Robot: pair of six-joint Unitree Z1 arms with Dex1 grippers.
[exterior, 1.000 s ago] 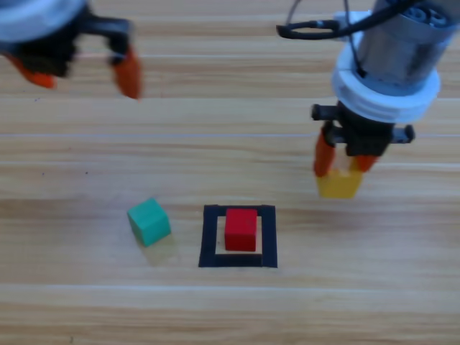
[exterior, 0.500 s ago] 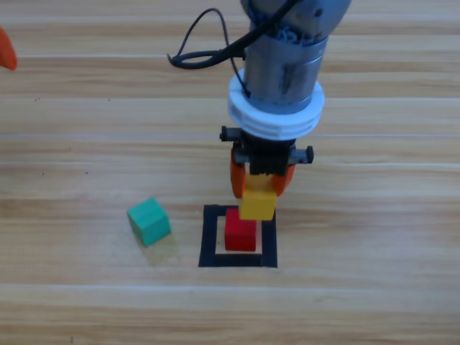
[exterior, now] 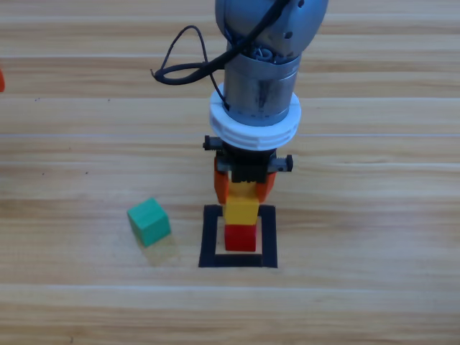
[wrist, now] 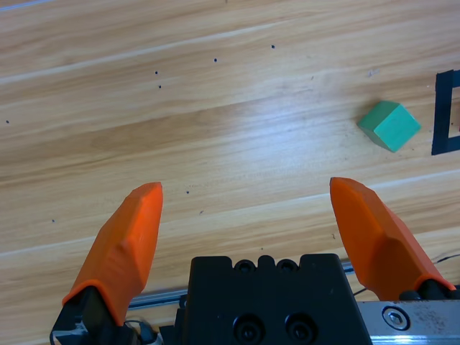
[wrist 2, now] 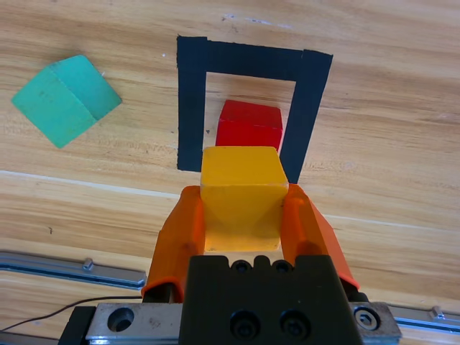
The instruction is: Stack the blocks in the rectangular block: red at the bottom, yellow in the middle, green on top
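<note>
R gripper (exterior: pixel 244 188) now over the rectangular block (exterior: pixel 209 237), jaws pinching the yellow cube (exterior: pixel 241 209) from both sides. 1.0 s ago it held yellow well to the right of the outline, 0.5 s ago it was at the outline's upper right corner w/ yellow offset from red; now yellow sits lined up above the red cube (exterior: pixel 240 238) in high view. R wrist view: yellow (wrist 2: pixel 240 196) clamped betw the two orange jaws, red (wrist 2: pixel 249 124) visible just past it, inside the tape outline (wrist 2: pixel 190 108). Can't tell if yellow touches red or is just above it; high view shows them abutting w/ no gap seen.

Red: same spot inside the outline in all three high frames, not moved. Wood shows betw red and tape on the sides.

Green cube (exterior: pixel 149 221) on the table left of the outline, apart from it, turned a bit askew; unchanged vs both earlier frames. Also in R wrist view (wrist 2: pixel 65 98) and L wrist view (wrist: pixel 389 125), near the tape edge (wrist: pixel 445 112).

L gripper (exterior: pixel 1 77): 1.0 s ago up in the top-left corner w/ both jaws in view, since pulled back, now only an orange sliver at the left edge of high view. L wrist view (wrist: pixel 248 215): jaws spread wide, nothing betw them, bare table (wrist: pixel 180 108) below.
</note>
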